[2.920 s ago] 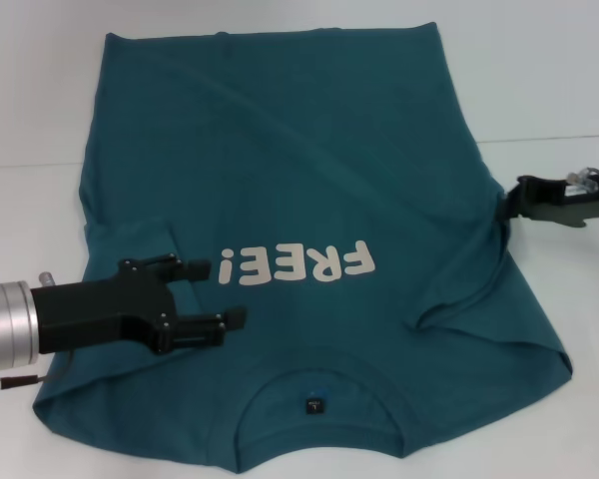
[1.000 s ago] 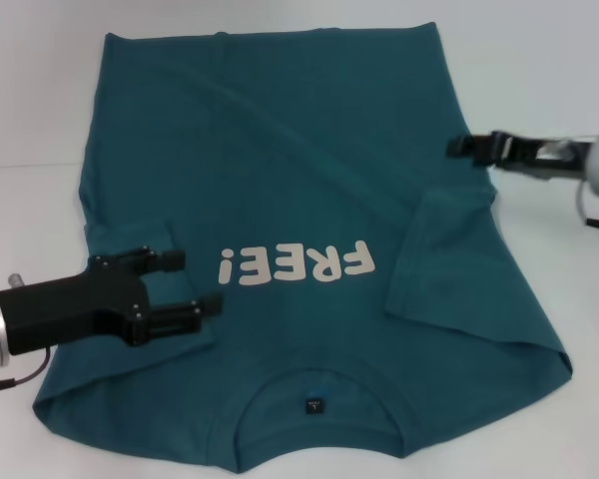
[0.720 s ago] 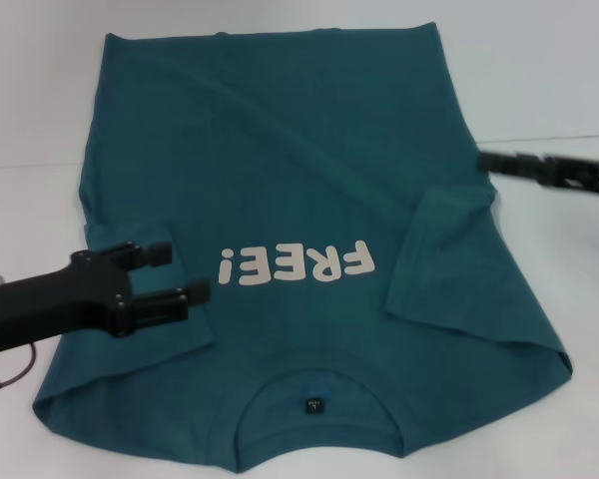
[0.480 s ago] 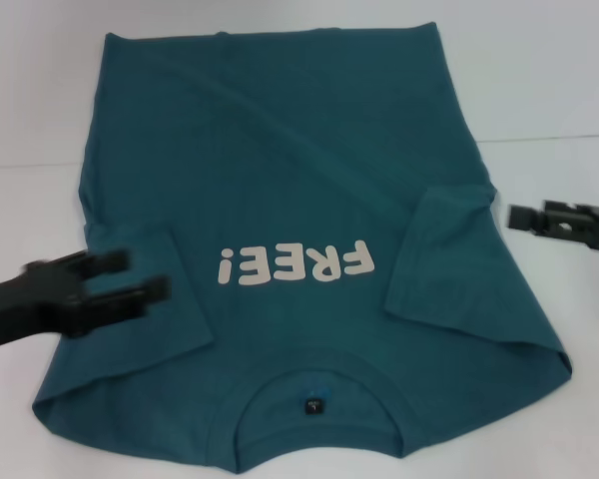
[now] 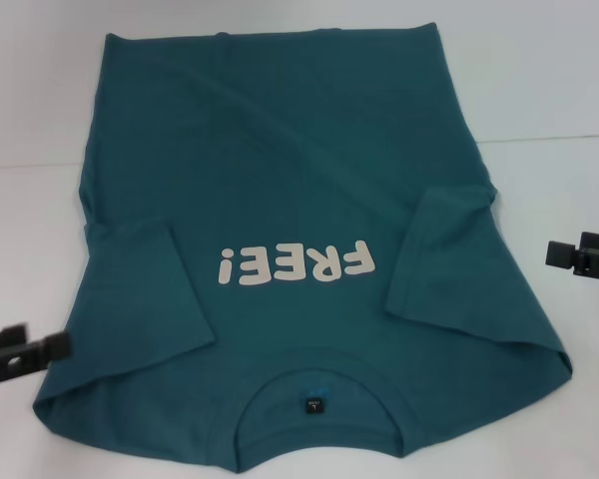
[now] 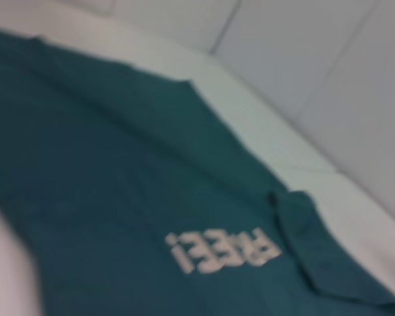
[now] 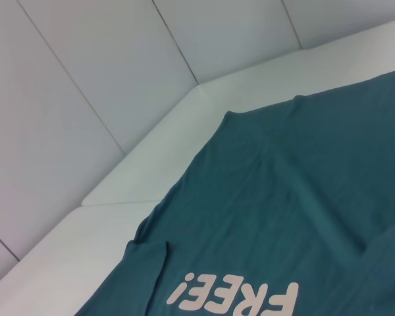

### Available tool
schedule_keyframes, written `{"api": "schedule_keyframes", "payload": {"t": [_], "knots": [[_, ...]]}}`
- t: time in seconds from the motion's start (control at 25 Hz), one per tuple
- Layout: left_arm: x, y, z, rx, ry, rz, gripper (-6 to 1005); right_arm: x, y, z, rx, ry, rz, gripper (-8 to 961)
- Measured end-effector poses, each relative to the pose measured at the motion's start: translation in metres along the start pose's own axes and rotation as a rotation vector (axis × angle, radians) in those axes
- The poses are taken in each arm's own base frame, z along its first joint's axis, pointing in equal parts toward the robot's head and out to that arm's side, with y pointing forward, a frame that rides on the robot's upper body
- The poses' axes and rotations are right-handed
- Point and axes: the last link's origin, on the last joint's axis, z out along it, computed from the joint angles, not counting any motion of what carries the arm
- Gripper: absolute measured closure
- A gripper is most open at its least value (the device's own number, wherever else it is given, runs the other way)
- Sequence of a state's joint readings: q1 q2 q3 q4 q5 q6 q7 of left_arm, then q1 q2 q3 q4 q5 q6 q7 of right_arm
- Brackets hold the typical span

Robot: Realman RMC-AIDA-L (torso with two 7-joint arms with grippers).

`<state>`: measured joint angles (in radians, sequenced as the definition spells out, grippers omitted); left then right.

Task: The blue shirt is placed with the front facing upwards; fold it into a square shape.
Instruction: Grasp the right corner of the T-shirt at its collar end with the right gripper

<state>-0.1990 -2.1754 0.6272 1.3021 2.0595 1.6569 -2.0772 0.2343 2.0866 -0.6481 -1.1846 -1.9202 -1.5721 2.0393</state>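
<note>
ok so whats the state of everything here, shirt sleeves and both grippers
blue shirt: flat on the table, front up, lettering showing, body not yet folded
left sleeve: folded in over the front
right sleeve: folded in over the front
left gripper: off the shirt's left edge, holding nothing
right gripper: clear of the shirt, holding nothing

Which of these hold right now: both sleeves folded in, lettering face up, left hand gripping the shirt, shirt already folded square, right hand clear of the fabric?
1. Both sleeves of the blue shirt lie folded onto its front. True.
2. The FREE! lettering faces up. True.
3. The left hand grips the shirt. False: it sits at its edge, holding nothing.
4. The shirt is folded square. False: its body lies full length.
5. The right hand is off the fabric. True.
</note>
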Motion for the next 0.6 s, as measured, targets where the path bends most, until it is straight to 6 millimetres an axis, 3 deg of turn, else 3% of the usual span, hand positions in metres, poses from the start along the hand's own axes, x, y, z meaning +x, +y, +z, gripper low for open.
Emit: {"api": "schedule_keyframes", "payload": {"t": [0.16, 0.6], "knots": [[-0.008, -0.009, -0.006, 0.065, -0.03, -0.04, 149, 0.0, -0.001, 0.002, 0.002, 0.009, -0.007, 6], [-0.024, -0.03, 0.016, 0.126, -0.077, -0.018, 151, 0.004, -0.006, 0.006, 0.015, 0.032, -0.003, 6]]}}
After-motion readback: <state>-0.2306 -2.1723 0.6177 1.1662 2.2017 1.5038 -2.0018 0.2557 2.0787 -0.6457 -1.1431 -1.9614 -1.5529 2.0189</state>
